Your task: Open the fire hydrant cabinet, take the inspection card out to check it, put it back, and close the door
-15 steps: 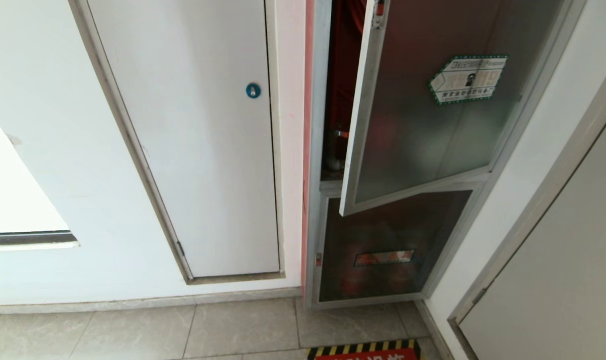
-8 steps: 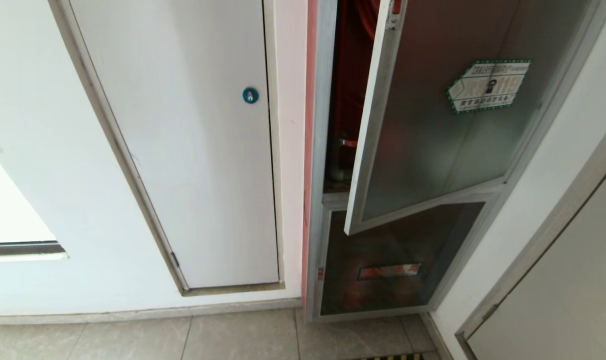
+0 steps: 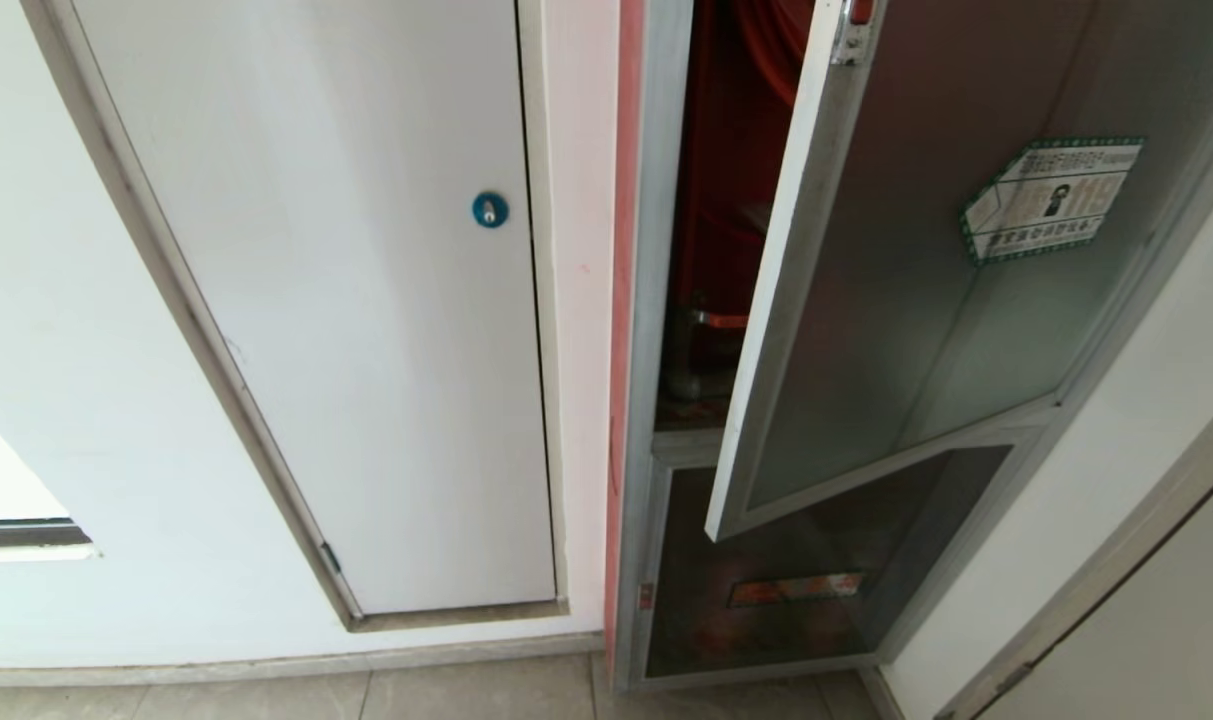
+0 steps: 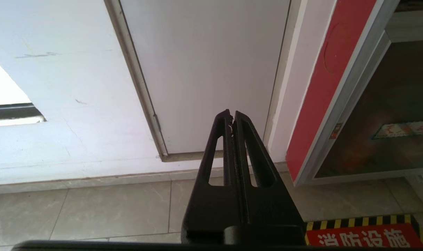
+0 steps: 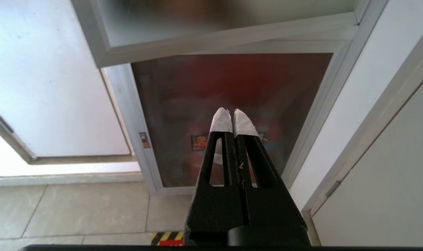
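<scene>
The right gripper (image 5: 232,115) is pressed together, holding nothing. The door (image 3: 926,300) hangs ajar at two o'clock; hook its free edge and swing it wide.

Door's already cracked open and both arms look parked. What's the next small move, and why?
Probably raise the right gripper, now shut and low before the smaller glass panel, toward the free edge of the door to swing it wider. The door stands only partly ajar, so the gap shows just a strip of the fire hydrant cabinet, and a card is visible on the door's glass. The left gripper is shut, facing the white door.
</scene>
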